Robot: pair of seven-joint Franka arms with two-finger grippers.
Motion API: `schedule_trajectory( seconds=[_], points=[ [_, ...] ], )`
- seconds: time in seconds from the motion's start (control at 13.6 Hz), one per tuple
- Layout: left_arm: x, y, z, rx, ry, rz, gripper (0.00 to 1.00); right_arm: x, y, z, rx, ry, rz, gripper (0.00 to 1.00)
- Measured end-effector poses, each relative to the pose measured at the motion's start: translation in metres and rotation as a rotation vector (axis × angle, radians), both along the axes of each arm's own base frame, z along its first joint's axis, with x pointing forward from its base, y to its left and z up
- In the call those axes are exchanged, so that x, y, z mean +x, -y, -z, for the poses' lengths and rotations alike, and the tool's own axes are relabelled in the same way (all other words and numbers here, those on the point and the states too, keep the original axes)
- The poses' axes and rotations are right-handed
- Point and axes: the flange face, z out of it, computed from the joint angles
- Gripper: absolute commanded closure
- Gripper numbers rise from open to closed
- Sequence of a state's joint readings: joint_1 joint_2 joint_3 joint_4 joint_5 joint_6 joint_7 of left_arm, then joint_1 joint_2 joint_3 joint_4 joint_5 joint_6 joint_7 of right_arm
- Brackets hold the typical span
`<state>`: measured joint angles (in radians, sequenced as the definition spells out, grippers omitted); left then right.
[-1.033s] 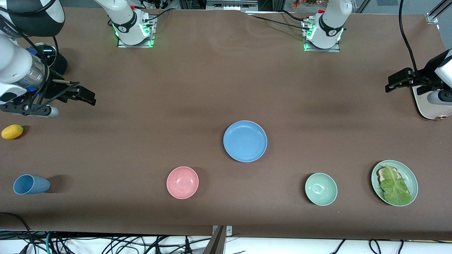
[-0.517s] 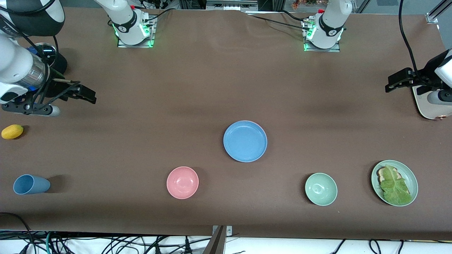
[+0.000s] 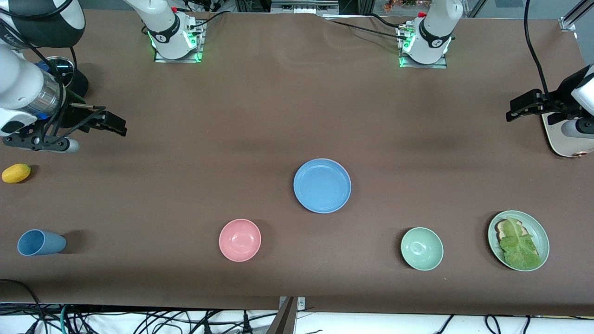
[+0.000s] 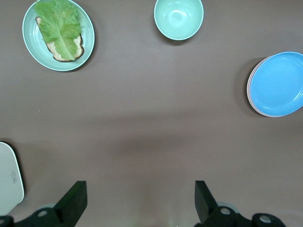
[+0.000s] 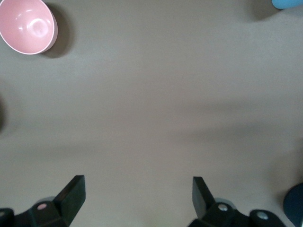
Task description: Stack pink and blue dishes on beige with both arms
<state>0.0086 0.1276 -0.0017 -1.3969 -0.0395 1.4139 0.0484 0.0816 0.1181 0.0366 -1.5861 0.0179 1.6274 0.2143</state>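
Note:
The blue dish (image 3: 322,185) lies mid-table on top of a stack. In the left wrist view the blue dish (image 4: 278,83) has a thin pale pink rim (image 4: 249,91) showing under its edge, which is the pink dish. The beige plate is hidden. My right gripper (image 3: 112,124) hangs open and holds nothing, over bare table toward the right arm's end. My left gripper (image 3: 516,110) hangs open and holds nothing, over the left arm's end. Both wrist views show wide-apart jaws, the left gripper (image 4: 139,189) and the right gripper (image 5: 137,184), each over bare cloth.
Nearer the front camera stand a pink bowl (image 3: 240,240), a pale green bowl (image 3: 422,248) and a pale green plate (image 3: 539,229) with bread and lettuce. A blue cup (image 3: 41,242) lies on its side and a lemon (image 3: 16,173) rests toward the right arm's end. A cream board (image 3: 561,141) sits below the left gripper.
The right gripper has drifted very slightly toward the robots' bases. Nothing else has moved.

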Motion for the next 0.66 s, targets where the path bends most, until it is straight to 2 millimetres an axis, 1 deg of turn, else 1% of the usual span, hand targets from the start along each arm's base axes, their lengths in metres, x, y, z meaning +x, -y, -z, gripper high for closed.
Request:
schedule_trajectory(
  seconds=[0.15,0.44,0.66],
  points=[
    [0.000,0.000,0.000,0.000,0.000,0.000,0.00,-0.002,0.000,-0.005,0.000,0.002,-0.001,0.00],
    [0.000,0.000,0.000,0.000,0.000,0.000,0.00,-0.012,0.000,-0.022,-0.003,-0.020,-0.004,0.00],
    [0.000,0.000,0.000,0.000,0.000,0.000,0.00,-0.015,0.000,-0.025,-0.004,-0.032,-0.005,0.00]
  ],
)
